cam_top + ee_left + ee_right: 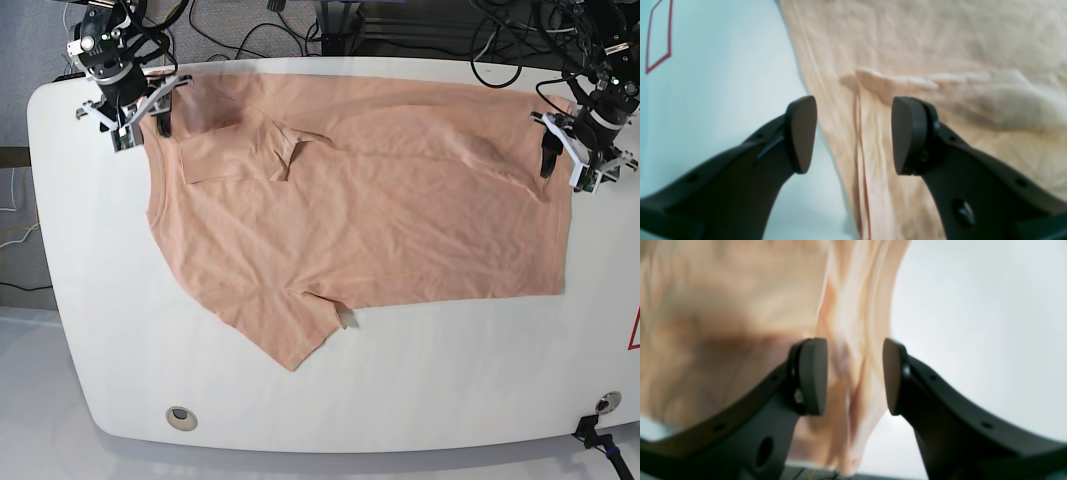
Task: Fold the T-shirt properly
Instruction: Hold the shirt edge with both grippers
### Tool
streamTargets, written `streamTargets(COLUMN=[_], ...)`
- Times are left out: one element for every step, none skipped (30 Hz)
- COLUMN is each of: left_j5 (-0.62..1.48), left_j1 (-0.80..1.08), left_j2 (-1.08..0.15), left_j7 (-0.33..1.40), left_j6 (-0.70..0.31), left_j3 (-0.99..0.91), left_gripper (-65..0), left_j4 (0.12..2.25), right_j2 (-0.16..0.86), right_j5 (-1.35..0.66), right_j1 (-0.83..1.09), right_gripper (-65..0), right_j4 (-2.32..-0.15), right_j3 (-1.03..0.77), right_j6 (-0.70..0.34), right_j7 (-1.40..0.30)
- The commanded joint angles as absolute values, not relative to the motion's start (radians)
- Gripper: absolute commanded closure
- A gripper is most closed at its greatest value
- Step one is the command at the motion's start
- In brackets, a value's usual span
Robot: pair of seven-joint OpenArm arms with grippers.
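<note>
The peach T-shirt [370,210] lies spread flat across the white table [430,390], neck to the left and hem to the right. One sleeve is folded over onto the body [245,150]; the other sticks out toward the front [295,335]. My left gripper [562,165] is open at the far right hem corner. In the left wrist view it [855,135] straddles the shirt's hemmed edge [862,156]. My right gripper [145,125] is open at the far left shoulder corner. In the right wrist view it [853,376] has blurred cloth [853,323] between its jaws.
A red outline is marked on the table at the right edge [635,330] and shows in the left wrist view [658,36]. Cables [250,25] lie behind the table's far edge. A round fitting [180,415] sits near the front left.
</note>
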State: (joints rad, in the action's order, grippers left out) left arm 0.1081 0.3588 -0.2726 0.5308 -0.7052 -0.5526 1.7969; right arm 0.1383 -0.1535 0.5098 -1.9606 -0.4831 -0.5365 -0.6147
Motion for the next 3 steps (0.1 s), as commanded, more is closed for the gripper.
streamTargets(left_j5=[0.119, 0.119, 0.119], left_j1=[0.315, 0.298, 0.277], left_j2=[-0.286, -0.286, -0.286], left_j7=[0.507, 0.507, 0.507], left_j6=[-0.698, -0.698, -0.698], left_j3=[-0.556, -0.556, -0.556], left_gripper=[-33.6, -33.6, -33.6], left_j4=[1.773, 1.751, 1.728], right_j2=[0.148, 0.148, 0.148], right_j5=[-0.154, -0.156, -0.154], right_j1=[0.458, 0.437, 0.415], right_gripper=[-26.5, -26.4, -26.4], right_j4=[-1.977, -1.977, -1.977], right_j3=[-0.489, -0.489, -0.489], right_j6=[-0.535, -0.535, -0.535], right_j7=[-0.65, -0.671, -0.684])
